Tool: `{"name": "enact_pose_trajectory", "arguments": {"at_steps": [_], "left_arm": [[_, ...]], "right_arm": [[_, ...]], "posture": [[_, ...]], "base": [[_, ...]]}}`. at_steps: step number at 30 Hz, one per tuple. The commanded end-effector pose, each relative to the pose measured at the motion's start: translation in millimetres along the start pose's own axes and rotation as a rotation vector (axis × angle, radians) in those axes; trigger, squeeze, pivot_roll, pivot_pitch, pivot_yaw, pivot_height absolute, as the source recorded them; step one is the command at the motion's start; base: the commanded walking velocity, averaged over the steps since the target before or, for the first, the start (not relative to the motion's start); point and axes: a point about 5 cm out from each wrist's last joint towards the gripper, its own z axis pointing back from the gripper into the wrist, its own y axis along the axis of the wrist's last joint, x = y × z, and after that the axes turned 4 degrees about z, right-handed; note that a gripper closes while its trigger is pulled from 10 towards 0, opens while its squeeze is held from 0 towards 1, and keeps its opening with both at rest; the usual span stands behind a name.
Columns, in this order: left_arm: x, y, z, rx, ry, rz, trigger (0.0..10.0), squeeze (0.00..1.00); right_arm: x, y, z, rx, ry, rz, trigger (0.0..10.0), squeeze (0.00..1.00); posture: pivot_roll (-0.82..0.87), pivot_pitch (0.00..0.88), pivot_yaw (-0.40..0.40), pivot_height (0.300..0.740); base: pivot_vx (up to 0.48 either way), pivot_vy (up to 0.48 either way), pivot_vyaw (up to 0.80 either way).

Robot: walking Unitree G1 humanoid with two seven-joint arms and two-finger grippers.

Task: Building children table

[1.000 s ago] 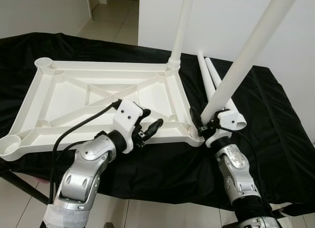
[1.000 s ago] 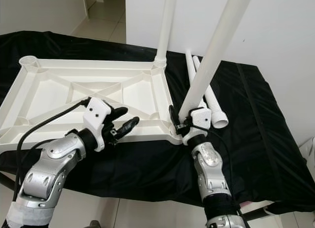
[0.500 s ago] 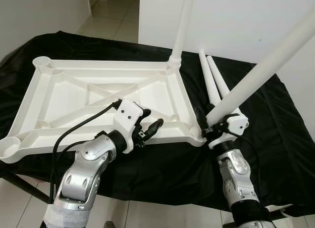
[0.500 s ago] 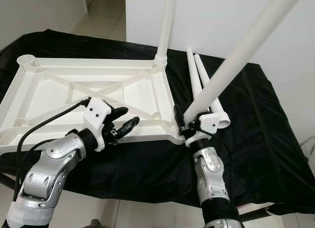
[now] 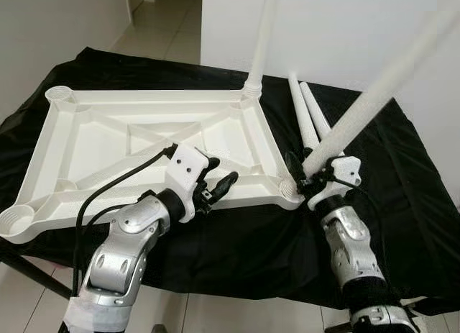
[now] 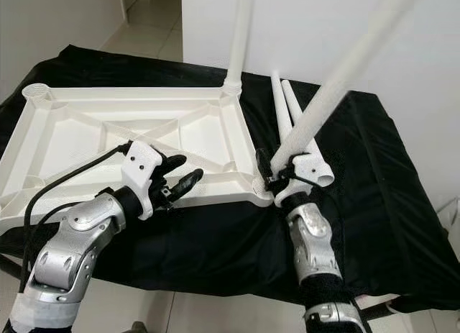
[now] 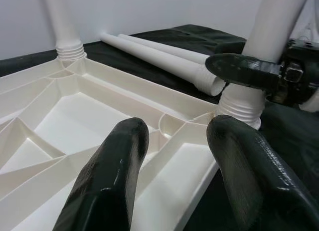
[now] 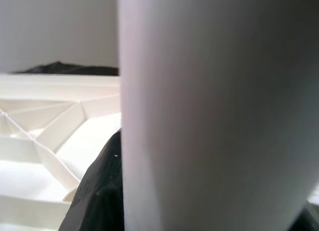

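On the black cloth-covered work surface (image 5: pixel 402 196) lies our upside-down white plastic tabletop (image 5: pixel 108 142), its ribbed underside facing up, with round sockets at its corners. At the far right corner one white plastic leg (image 5: pixel 262 38) already stands upright in its socket. Just right of the tabletop, two loose white plastic legs (image 5: pixel 305 117) lie side by side on the cloth, running from far to near.

Our right gripper (image 5: pixel 310 176) sits at the near right corner of the tabletop, closed around the lower end of a tilted white plastic leg (image 5: pixel 381 88). That leg leans up and away to the right, and its ridged foot end rests at the near right corner socket (image 7: pixel 239 109); we cannot tell whether it is fully seated. In the right wrist view the leg (image 8: pixel 214 111) is a blurred white column close to the camera, with one black finger (image 8: pixel 97 191) against its side.

Our left gripper (image 5: pixel 215 185) hovers over the near edge of the tabletop, left of that corner, its two fingers (image 7: pixel 107 186) spread apart and holding nothing. In the left wrist view the fingers point toward the corner socket, with the two loose legs (image 7: pixel 164 59) beyond.
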Motion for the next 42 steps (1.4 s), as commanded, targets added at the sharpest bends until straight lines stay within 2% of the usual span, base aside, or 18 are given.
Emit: {"name": "enact_pose_trajectory", "arguments": {"at_steps": [1, 4, 14, 27, 30, 31, 34, 36, 39, 42], "left_arm": [[-1.8, -0.2, -0.3, 0.001, 0.056, 0.009, 10.0, 0.0], [-1.7, -0.2, 0.2, 0.001, 0.059, 0.011, 10.0, 0.0], [-1.4, -0.8, 1.4, 0.001, 0.066, 0.016, 10.0, 0.0], [-1.9, -0.3, -0.2, 0.002, 0.059, 0.012, 10.0, 0.0], [-2.3, -0.4, 0.3, 0.001, 0.062, 0.009, 10.0, 0.0], [-2.3, -0.4, 0.3, 0.001, 0.062, 0.009, 10.0, 0.0], [-2.8, -0.9, 1.3, -0.002, 0.062, 0.007, 10.0, 0.0], [-2.8, -1.0, 1.4, -0.003, 0.061, 0.006, 10.0, 0.0], [-1.8, -1.9, 0.6, -0.005, 0.053, 0.001, 10.0, 0.0], [-0.9, -1.7, -0.6, -0.004, 0.048, -0.004, 10.0, 0.0]], "right_arm": [[-5.2, -59.7, 32.9, -0.354, 0.066, 0.074, 10.0, 0.0], [-7.1, -61.8, 35.4, -0.358, 0.081, 0.109, 10.0, 0.0], [-13.7, -66.4, 41.6, -0.361, 0.087, 0.136, 10.0, 0.0], [-11.2, -62.3, 39.4, -0.321, 0.036, 0.105, 10.0, 0.0], [-9.5, -44.7, 32.3, -0.209, 0.002, 0.042, 10.0, 0.0], [-9.5, -44.7, 32.3, -0.209, 0.002, 0.042, 10.0, 0.0], [-8.0, -11.1, 16.9, -0.08, 0.003, 0.018, 10.0, 0.0], [-8.5, -5.5, 14.0, -0.07, 0.013, 0.02, 10.0, 0.0], [-8.0, 5.6, 5.3, -0.087, 0.058, 0.108, 10.0, 0.0], [-5.6, 19.8, -1.7, -0.083, 0.084, 0.1, 10.0, 0.0]], "posture": [[0.15, 0.076, -0.045, 0.74], [0.15, 0.079, -0.05, 0.74], [0.15, 0.081, -0.047, 0.74], [0.15, 0.079, -0.046, 0.74], [0.16, 0.08, -0.048, 0.74], [0.16, 0.08, -0.048, 0.74], [0.15, 0.079, -0.046, 0.74], [0.15, 0.079, -0.046, 0.74], [0.15, 0.076, -0.046, 0.74], [0.15, 0.073, -0.048, 0.74]], "base": [[0.0, 0.0, 0.0], [0.0, 0.0, 0.0], [0.0, 0.0, 0.0], [0.0, 0.0, 0.0], [0.0, 0.0, 0.0], [0.0, 0.0, 0.0], [0.0, 0.0, 0.0], [0.0, 0.0, 0.0], [0.0, 0.0, 0.0], [0.0, 0.0, 0.0]]}}
